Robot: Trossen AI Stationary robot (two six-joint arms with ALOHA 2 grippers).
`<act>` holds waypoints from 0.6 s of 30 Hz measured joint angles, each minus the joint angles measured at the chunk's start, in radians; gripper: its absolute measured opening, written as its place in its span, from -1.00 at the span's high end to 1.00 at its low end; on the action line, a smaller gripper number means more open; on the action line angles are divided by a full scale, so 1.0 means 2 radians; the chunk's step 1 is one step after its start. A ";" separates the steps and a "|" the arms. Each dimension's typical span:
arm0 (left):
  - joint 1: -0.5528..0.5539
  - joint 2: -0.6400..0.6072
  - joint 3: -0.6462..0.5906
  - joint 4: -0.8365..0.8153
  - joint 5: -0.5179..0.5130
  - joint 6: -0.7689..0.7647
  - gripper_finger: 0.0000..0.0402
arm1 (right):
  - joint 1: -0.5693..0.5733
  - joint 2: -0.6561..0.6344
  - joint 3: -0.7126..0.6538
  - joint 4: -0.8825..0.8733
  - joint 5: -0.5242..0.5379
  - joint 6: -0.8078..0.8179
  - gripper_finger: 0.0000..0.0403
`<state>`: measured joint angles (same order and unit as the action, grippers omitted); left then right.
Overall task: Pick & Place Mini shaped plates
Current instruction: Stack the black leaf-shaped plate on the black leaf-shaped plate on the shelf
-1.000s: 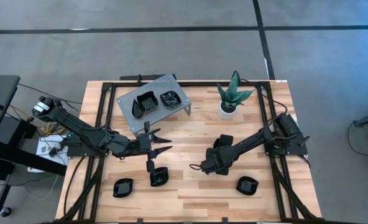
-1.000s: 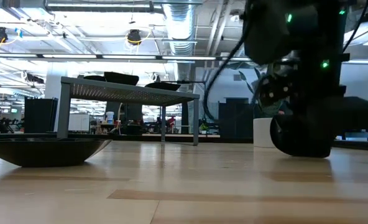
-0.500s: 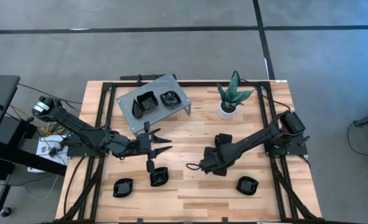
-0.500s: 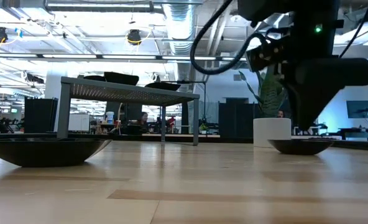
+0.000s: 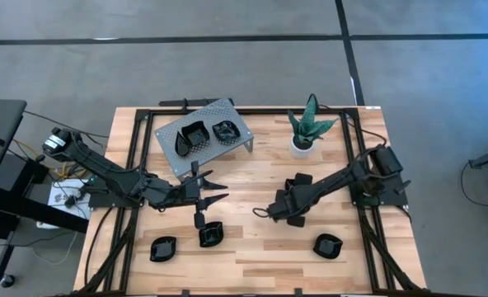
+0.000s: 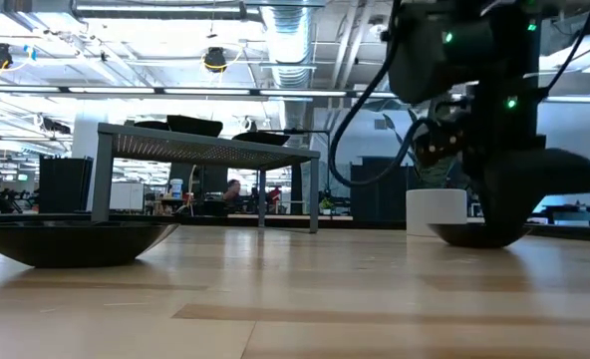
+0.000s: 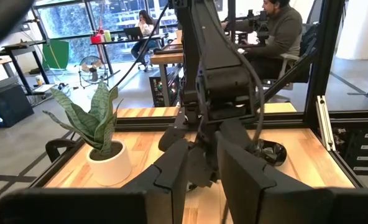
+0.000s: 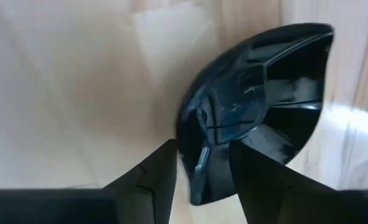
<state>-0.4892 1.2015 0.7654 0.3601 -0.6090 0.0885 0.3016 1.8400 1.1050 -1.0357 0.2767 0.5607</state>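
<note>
My right gripper (image 5: 262,213) is near the table's middle, closing on a glossy black mini plate (image 8: 258,93), which also shows in the low view (image 6: 474,236). My left gripper (image 5: 213,191) hovers open and empty left of centre, near the grey stand (image 5: 207,132); its wrist view (image 7: 202,180) shows the gap between its fingers. Two or three black plates (image 5: 196,134) lie on the stand's top. Three more rest bottom-down on the wood: two at the near left (image 5: 162,247) (image 5: 211,233) and one at the near right (image 5: 327,245). My right gripper has the plate's rim (image 8: 195,158) between its two fingers, one finger over the hollow inside and one outside. The fingers slant down from the table's right side. In the low view the plate's underside (image 6: 474,242) sits at table level, roughly level.
A green spiky plant in a white pot (image 5: 308,128) stands at the far right, behind my right arm. The black frame rails (image 5: 137,165) run along the table's left and right sides. Bare wood lies between the two grippers.
My right gripper has risen a little and come down again at the plate, ending slightly farther toward the far right. The plate has stayed low at the table. My left arm has kept still.
</note>
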 joint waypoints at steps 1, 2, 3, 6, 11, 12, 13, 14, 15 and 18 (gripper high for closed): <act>0.000 0.000 0.000 0.000 0.000 0.000 0.55 | -0.004 0.000 -0.004 0.003 0.003 -0.008 0.31; 0.000 0.000 0.000 0.000 0.000 0.000 0.55 | -0.007 0.000 -0.008 0.008 0.004 -0.016 0.32; 0.000 0.000 0.000 0.000 0.000 0.000 0.55 | -0.010 0.000 -0.013 0.015 0.004 -0.026 0.35; 0.000 0.000 0.000 0.000 0.000 0.000 0.55 | -0.018 -0.002 -0.023 0.027 0.006 -0.050 0.45; 0.000 0.000 0.000 0.000 0.000 0.000 0.55 | -0.030 -0.001 -0.021 0.025 0.006 -0.075 0.84; 0.000 0.000 0.000 0.000 0.000 0.000 0.55 | -0.032 -0.001 -0.019 0.021 0.006 -0.081 0.91; 0.000 0.000 0.000 0.000 0.000 0.000 0.55 | -0.032 -0.001 -0.016 0.019 0.006 -0.088 0.95; 0.000 0.000 0.000 0.000 0.000 0.000 0.55 | -0.032 -0.001 -0.011 0.014 0.006 -0.094 0.95; 0.000 0.000 0.000 0.000 0.000 0.000 0.55 | -0.032 -0.001 -0.003 0.004 0.006 -0.101 0.94; 0.000 0.000 0.000 0.000 0.000 0.000 0.55 | -0.030 -0.001 0.033 -0.037 0.006 -0.127 0.94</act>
<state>-0.4892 1.2015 0.7650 0.3599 -0.6090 0.0887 0.2421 1.8387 1.1712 -1.1096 0.2891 0.3068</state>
